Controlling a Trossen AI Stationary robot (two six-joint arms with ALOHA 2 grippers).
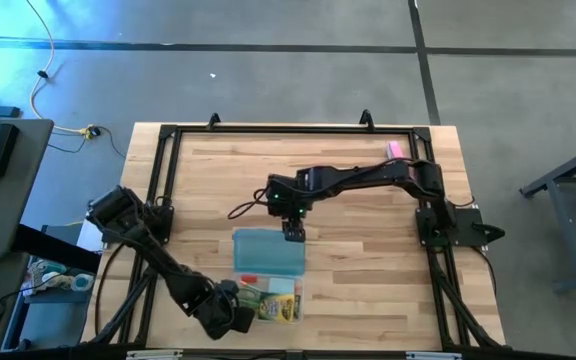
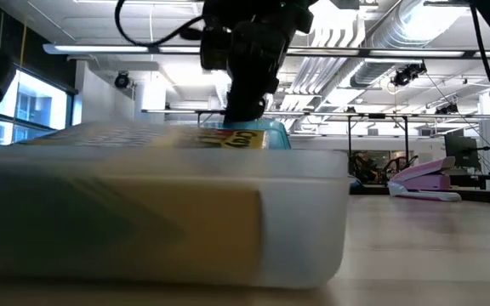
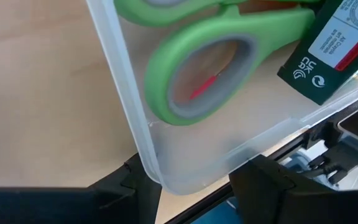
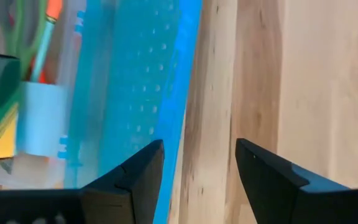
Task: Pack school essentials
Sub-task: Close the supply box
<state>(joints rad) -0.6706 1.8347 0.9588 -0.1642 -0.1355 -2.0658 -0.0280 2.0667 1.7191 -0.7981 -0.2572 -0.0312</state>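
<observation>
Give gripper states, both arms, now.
Left gripper: open, fingers straddling the clear box corner.
Right gripper: open, empty, at the teal lid edge.

A clear plastic box sits on the wooden surface, near its front edge. A teal lid lies open beside the box, on the side farther from that edge. A pink bar lies well apart from the box, by the surface's far right corner. A black metal frame runs along the surface's edges, around the box.
</observation>
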